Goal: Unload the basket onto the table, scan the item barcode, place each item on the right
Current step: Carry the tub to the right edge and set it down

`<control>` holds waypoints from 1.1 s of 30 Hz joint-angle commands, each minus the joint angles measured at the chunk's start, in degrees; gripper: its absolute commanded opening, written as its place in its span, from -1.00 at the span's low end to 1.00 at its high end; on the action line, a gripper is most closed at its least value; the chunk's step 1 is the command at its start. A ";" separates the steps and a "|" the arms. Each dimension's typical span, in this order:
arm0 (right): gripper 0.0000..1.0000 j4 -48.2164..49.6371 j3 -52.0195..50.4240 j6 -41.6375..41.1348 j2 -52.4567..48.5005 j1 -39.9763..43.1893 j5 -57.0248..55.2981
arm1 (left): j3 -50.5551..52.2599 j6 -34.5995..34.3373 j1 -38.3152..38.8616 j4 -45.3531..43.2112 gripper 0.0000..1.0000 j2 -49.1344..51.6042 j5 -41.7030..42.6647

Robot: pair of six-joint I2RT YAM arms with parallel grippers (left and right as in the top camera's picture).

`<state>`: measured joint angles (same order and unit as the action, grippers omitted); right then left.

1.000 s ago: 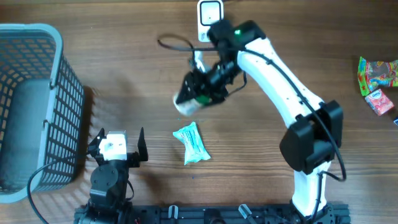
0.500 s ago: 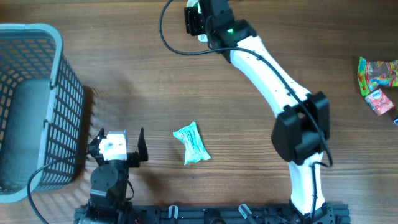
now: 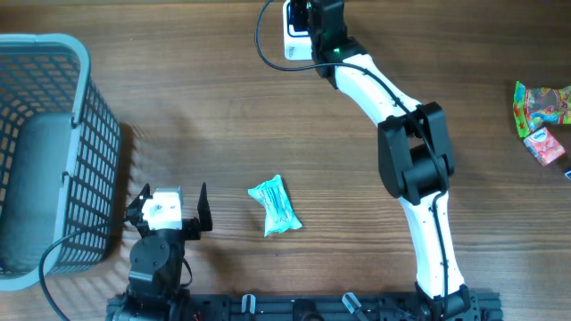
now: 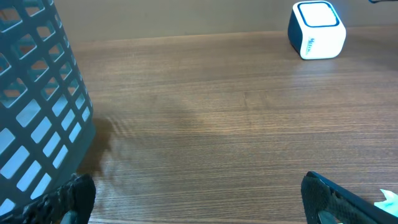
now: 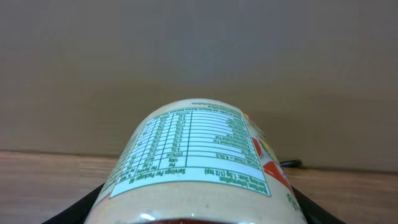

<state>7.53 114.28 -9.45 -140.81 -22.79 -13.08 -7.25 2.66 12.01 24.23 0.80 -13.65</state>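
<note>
Wooden worktop [image 3: 178, 98] carries everything in the view from above. The right arm is stretched out to the far side. Its right end effector [image 3: 314, 12] is just beside the white scanner [image 3: 295, 21] there. The right wrist camera shows that it holds a bottle [image 5: 199, 155], squeezed between its two dark fingers [image 5: 93, 204]. The bottle lies on its side and its white label [image 5: 196, 152] with green writing faces up. From above, the bottle is out of view past the far edge. A black cable [image 3: 261, 40] on the right arm loops in the air by the scanner.

The left end effector [image 3: 171, 210] sits at the near left and is wide apart, holding nothing. A grey-blue basket [image 3: 85, 134] stands just to its left. A small teal packet [image 3: 275, 207] lies on the worktop to its right, apart from it. At the far right edge lie some bright snack bags [image 3: 541, 114], well away from both arms.
</note>
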 commanded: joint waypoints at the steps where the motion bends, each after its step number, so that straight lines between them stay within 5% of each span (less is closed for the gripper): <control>1: 0.30 -0.76 1.01 -4.94 0.59 -0.48 1.11 | 0.13 -0.52 0.26 -0.15 1.00 -0.42 -0.33; 6: 0.31 -18.21 1.01 -9.31 12.98 3.30 -0.63 | 0.13 -0.52 0.26 -0.15 1.00 -0.42 -0.33; 9: 0.31 -38.84 1.01 -10.54 22.21 11.08 -0.11 | 0.13 -0.52 0.26 -0.15 1.00 -0.42 -0.33; 15: 0.30 -75.73 0.35 -6.78 19.30 33.53 14.73 | 0.13 -0.52 0.26 -0.15 1.00 -0.42 -0.33; 22: 0.34 -79.19 0.35 -2.99 10.73 49.83 14.32 | 0.13 -0.52 0.26 -0.15 1.00 -0.42 -0.33; 24: 0.55 -78.16 0.35 -3.15 10.67 52.48 15.08 | 0.13 -0.52 0.26 -0.15 1.00 -0.42 -0.33; 28: 0.59 -78.31 0.37 -2.49 10.62 52.87 15.52 | 0.13 -0.52 0.26 -0.15 1.00 -0.42 -0.33; 29: 0.69 -79.06 0.90 -2.54 10.73 52.87 15.52 | 0.13 -0.52 0.26 -0.15 1.00 -0.42 -0.33; 30: 0.99 -80.32 2.25 -2.60 11.02 52.87 15.54 | 0.13 -0.52 0.26 -0.15 1.00 -0.42 -0.33; 33: 1.00 -86.29 11.67 -5.88 13.86 52.19 16.70 | 0.13 -0.52 0.26 -0.15 1.00 -0.42 -0.33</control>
<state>-75.72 117.69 -12.58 -130.28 30.20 2.04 -7.25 2.68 12.01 24.23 0.80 -13.65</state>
